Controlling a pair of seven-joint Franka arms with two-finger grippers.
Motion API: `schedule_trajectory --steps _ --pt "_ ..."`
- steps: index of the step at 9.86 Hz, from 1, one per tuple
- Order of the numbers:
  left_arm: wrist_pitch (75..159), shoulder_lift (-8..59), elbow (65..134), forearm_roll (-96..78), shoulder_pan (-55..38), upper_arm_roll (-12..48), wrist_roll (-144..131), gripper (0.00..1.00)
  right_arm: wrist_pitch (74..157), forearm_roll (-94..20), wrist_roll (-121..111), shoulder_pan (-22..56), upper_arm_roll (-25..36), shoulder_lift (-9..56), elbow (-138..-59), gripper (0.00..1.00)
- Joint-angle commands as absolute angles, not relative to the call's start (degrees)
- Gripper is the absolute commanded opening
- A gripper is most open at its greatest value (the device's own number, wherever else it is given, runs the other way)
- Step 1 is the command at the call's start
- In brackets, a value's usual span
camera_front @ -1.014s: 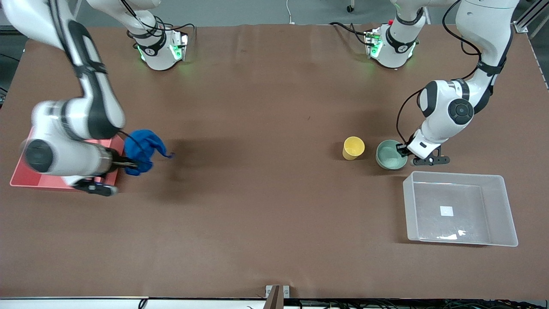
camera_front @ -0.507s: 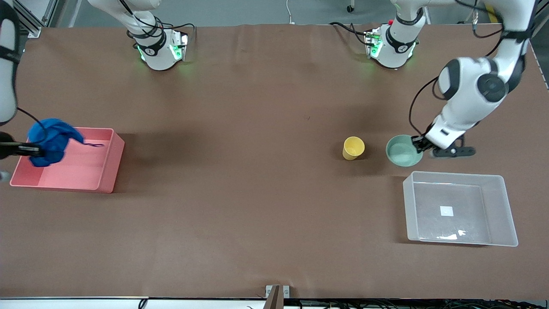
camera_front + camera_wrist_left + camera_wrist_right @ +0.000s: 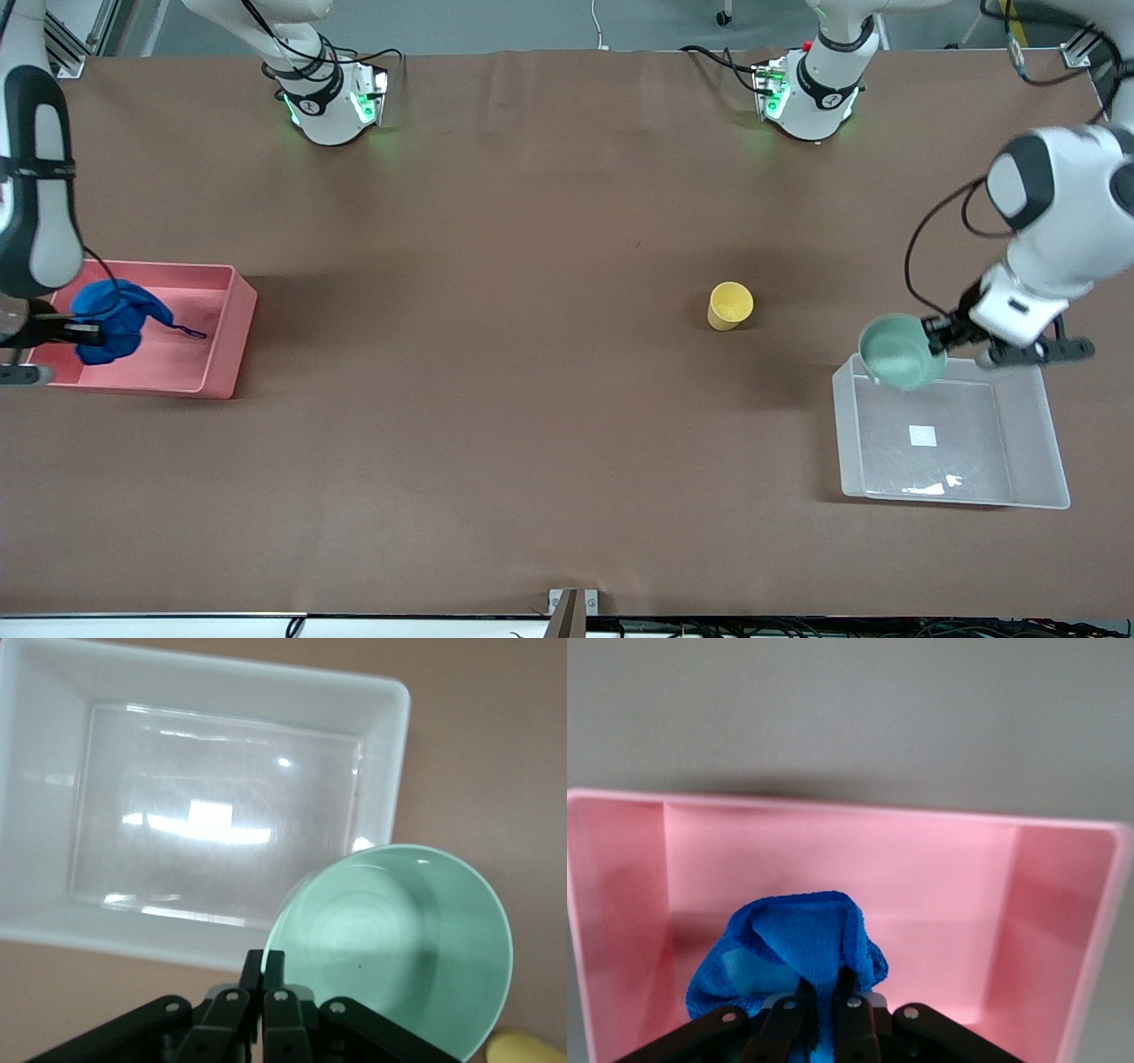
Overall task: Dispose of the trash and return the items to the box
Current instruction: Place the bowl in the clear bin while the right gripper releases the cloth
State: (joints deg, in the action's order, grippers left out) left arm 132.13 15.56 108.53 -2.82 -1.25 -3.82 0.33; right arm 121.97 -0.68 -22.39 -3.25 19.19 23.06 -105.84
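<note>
I see my right gripper (image 3: pixel 84 334) clamped on the blue rag (image 3: pixel 113 320) over the pink bin (image 3: pixel 221 354); the yellow cup (image 3: pixel 729 306) stands mid-table; my left gripper (image 3: pixel 937 335) pinches the green bowl (image 3: pixel 899 354) over the clear box's (image 3: pixel 1036 443) corner

A robotics lab is shown. Two white robot arm bases (image 3: pixel 330 97) with green indicator lights are bolted along the upper edge of the frame to a wide table (image 3: pixel 532 354) covered in brown sheeting. Loose black cables (image 3: pixel 718 55) are run beside the bases, aluminium framing (image 3: pixel 75 40) is seen at the upper left corner, and grey floor lies above the table's edge.
</note>
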Motion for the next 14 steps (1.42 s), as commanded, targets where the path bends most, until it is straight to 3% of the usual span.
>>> schedule_trajectory --steps 1,2,5,7,9,11,12,13,14 --pt "131.0 30.4 93.9 -8.2 -1.1 -7.7 7.3 0.00 123.4 -5.3 -22.9 -1.9 19.1 23.5 -109.8 0.45" --pt "130.9 34.0 90.9 -11.9 0.2 -8.8 11.9 0.00 123.4 -5.4 -22.9 -1.7 19.0 24.0 -109.7 0.99" --pt "131.0 41.2 86.3 -17.5 0.2 -11.2 18.0 0.00 119.9 -5.4 -22.2 -1.2 19.1 20.8 -108.3 1.00" --pt "131.5 43.8 86.2 -17.5 0.2 -11.1 18.5 0.00 109.1 -5.4 -18.3 -0.7 18.7 14.5 -101.8 1.00" --pt "132.4 44.6 86.3 -17.6 -0.5 -11.1 18.0 0.01 96.7 -4.3 -8.0 -1.5 13.4 11.5 -94.2 1.00" --pt "133.9 44.6 86.5 -17.1 -0.6 -11.1 18.3 0.04 91.6 -4.2 3.1 -2.9 6.6 7.5 -90.0 1.00" --pt "134.6 44.6 86.7 -17.2 -0.6 -11.0 18.3 0.24 88.9 -3.4 6.8 -5.7 1.3 4.2 -88.9 1.00" --pt "134.6 44.6 86.7 -17.1 -0.6 -11.0 18.4 0.79 87.5 -2.2 7.1 -6.1 0.4 0.1 -88.9 1.00" --pt "134.6 43.6 86.7 -16.9 -0.7 -11.0 18.3 0.96 86.1 -2.1 6.2 -6.2 1.5 -3.1 -89.0 1.00"
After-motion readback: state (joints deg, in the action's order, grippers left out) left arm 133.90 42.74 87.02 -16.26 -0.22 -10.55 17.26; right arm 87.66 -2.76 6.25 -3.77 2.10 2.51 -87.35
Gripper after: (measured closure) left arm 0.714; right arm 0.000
